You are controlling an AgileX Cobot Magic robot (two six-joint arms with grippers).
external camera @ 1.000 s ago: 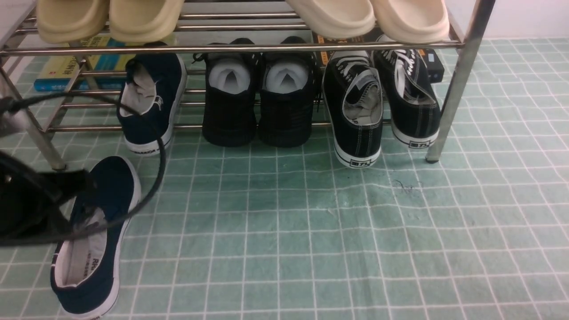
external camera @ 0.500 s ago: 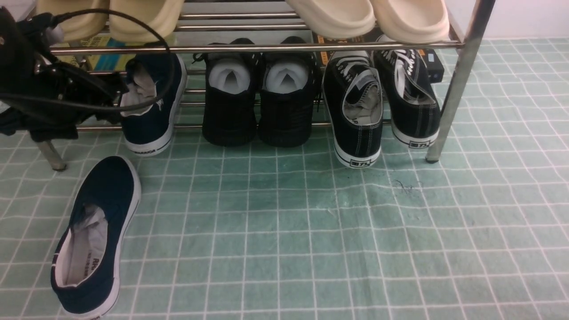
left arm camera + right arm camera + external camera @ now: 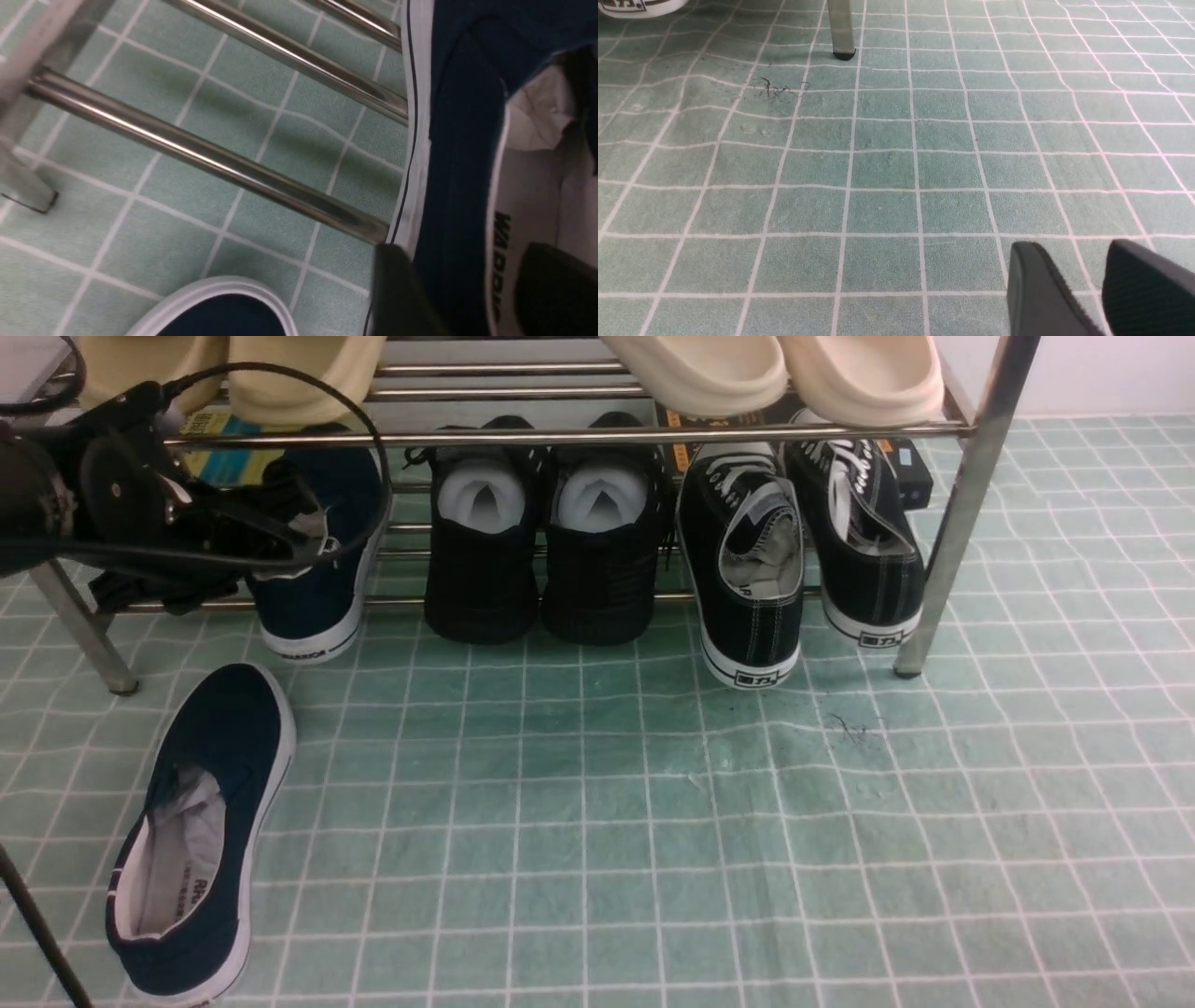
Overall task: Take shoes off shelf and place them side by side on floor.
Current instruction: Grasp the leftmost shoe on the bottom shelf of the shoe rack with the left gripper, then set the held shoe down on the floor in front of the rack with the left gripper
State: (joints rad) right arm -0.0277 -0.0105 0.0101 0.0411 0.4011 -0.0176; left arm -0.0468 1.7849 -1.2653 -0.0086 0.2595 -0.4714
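Second navy WARRIOR slip-on (image 3: 313, 607): on lower tier of silver tube shoe rack (image 3: 957, 523), heel overhanging front bar, sole edge against the bars in L wrist view. Its mate, the first navy slip-on (image 3: 224, 840), lies on green gridded floor covering (image 3: 579, 859), opening up, toe twd rack, just in front of it. L gripper (image 3: 467, 284) is at the shelved shoe: jaws apart, one finger outside the side wall, other over the white-lined opening; side wall between them, firm grip not confirmed. R gripper (image 3: 1073, 284) over bare floor covering, nothing between fingers; jaws slightly apart. Adjacent on same tier, not task items: black sneakers w/ white stuffing (image 3: 602, 560), then black lace-up sneakers (image 3: 756, 569). Cream clogs (image 3: 714, 373) on upper tier. Step in hand, as judged: grasp of 2nd shoe; approx. half of job done, 1 of 2 on floor. Next move reqs: close L jaws on side wall, confirm hold, lift clear of front bar, bring fwd and set beside mate, same heading. Risk: heel catching bar or shoe knocking its mate.
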